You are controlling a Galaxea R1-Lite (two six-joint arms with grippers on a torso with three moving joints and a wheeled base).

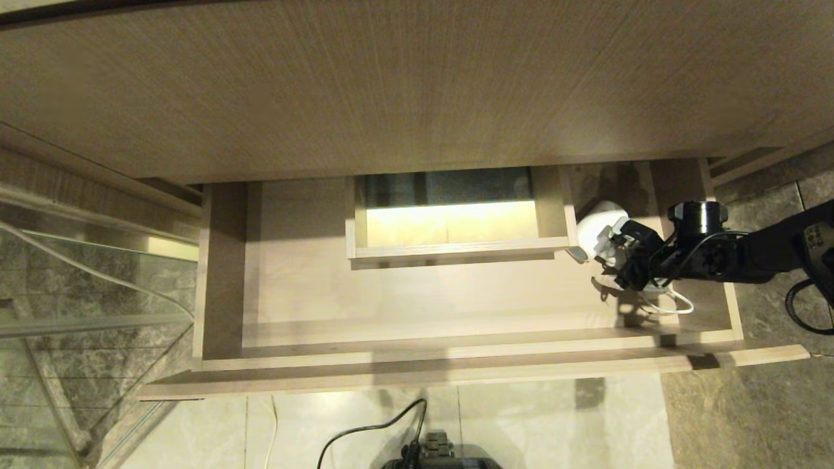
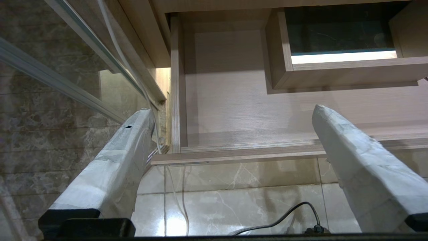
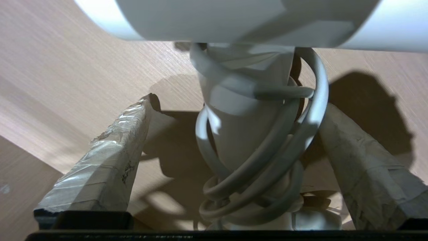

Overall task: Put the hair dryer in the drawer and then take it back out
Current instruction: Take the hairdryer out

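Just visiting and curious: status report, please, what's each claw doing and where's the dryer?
Right gripper open, fingers either side of white hair dryer's cord-wrapped handle. Dryer lies in open beige wood-grain drawer, right end. Left gripper open, parked outside the drawer. Nothing blocking.

- The drawer (image 1: 293, 306) stands pulled out under a wood-grain panel (image 1: 391, 85), its boxed cut-out (image 1: 449, 215) at mid-back.
- A white hair dryer (image 1: 603, 238) lies on the drawer's floor in the right-hand compartment (cord (image 3: 267, 154) coiled round its handle), just beside the cut-out's wall.
- Pale tiled floor (image 1: 554, 423) below carries a black cable (image 1: 371, 430).
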